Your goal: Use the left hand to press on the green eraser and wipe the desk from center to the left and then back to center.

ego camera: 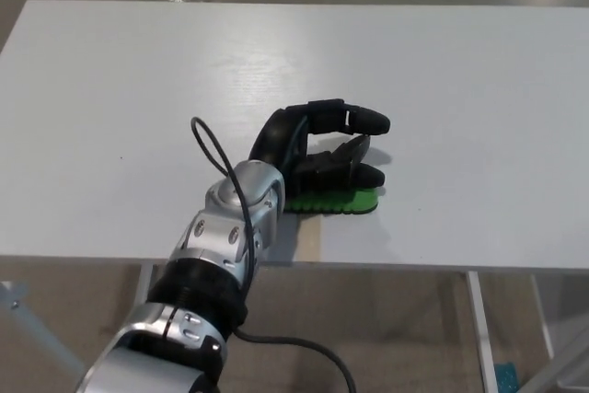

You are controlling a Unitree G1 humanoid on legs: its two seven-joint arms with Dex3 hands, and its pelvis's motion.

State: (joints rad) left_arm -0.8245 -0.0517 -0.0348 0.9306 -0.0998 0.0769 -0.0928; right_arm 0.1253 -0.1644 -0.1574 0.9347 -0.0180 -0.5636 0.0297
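The green eraser (348,200) lies flat on the white desk (460,89), near the middle of its front edge. My left hand (317,146) rests on top of it, coming in from the lower left. Its black fingers (361,121) curl over the eraser and cover most of it, so only the ribbed front and right end show. The silver forearm (230,223) crosses the desk's front edge. My right hand does not show.
The desk's front edge (442,267) runs just below the eraser. A black cable (207,143) loops up from the wrist. Below the edge are the floor and a white table leg (480,329). Bare desk spreads to the left and right.
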